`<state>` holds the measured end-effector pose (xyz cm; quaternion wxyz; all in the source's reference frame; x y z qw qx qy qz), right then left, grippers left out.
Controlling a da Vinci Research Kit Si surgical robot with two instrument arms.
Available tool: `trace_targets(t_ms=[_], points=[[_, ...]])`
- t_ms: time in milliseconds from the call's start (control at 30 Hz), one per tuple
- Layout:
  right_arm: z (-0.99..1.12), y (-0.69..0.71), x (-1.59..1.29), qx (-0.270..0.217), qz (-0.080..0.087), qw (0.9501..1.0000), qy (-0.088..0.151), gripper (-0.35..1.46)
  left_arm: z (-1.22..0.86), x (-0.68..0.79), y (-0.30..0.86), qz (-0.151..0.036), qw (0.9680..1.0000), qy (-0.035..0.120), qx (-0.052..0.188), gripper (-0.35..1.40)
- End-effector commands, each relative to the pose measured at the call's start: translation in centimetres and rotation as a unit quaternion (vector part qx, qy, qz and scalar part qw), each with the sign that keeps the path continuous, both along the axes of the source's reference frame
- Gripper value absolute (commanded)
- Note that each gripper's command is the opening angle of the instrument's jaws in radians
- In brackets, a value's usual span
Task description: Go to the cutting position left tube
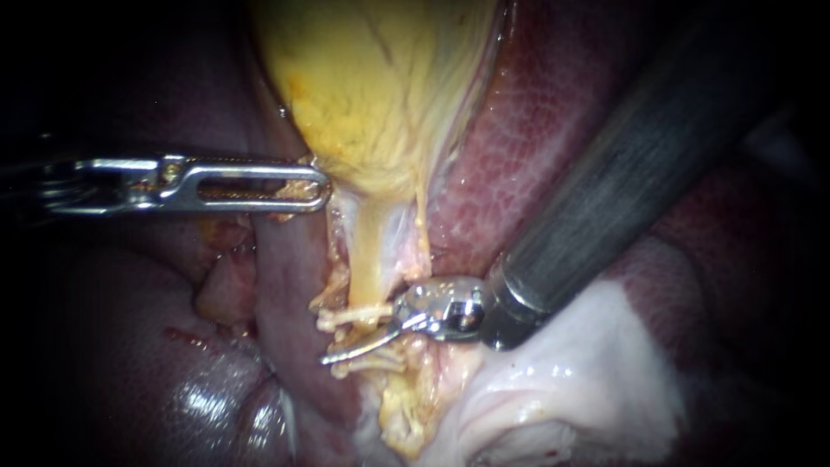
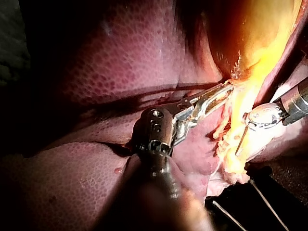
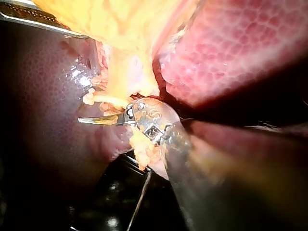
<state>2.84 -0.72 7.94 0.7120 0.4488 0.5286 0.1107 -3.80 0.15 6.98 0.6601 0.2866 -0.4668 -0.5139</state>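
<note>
L instrument [image 1: 322, 186] grips gallbladder [image 1: 380, 86]; shaft in dark.

Surroundings: unlit darkness all round the lit middle in the endoscope view.
Base: glossy black surface [image 3: 103, 207] in both wrist views, catching small white glints.
Strands: thin pale strands [image 3: 141, 195] crossing it.
Light: bright centrally, fading outward.
</note>
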Motion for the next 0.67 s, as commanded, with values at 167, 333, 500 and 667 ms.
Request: trace_targets(t_ms=[167, 333, 500, 667], points=[[0.00, 0.00, 0.02, 0.000, 0.001, 1.0000, -0.001, 1.40, 0.00, -0.01, 0.00, 0.001, 1.0000, 0.000, 0.000, -0.35], [0.01, 0.00, 0.02, 0.000, 0.001, 1.0000, -0.001, 1.40, 0.00, -0.01, -0.01, 0.001, 1.0000, 0.000, 0.000, -0.35], [0.02, 0.00, 0.01, -0.001, 0.002, 1.0000, -0.002, 1.40, 0.00, -0.01, -0.01, 0.001, 1.0000, 0.000, 0.000, -0.35], [0.04, 0.00, 0.00, -0.002, 0.005, 1.0000, -0.003, 1.40, 0.00, -0.01, -0.01, 0.001, 1.0000, 0.000, 0.000, -0.35]])
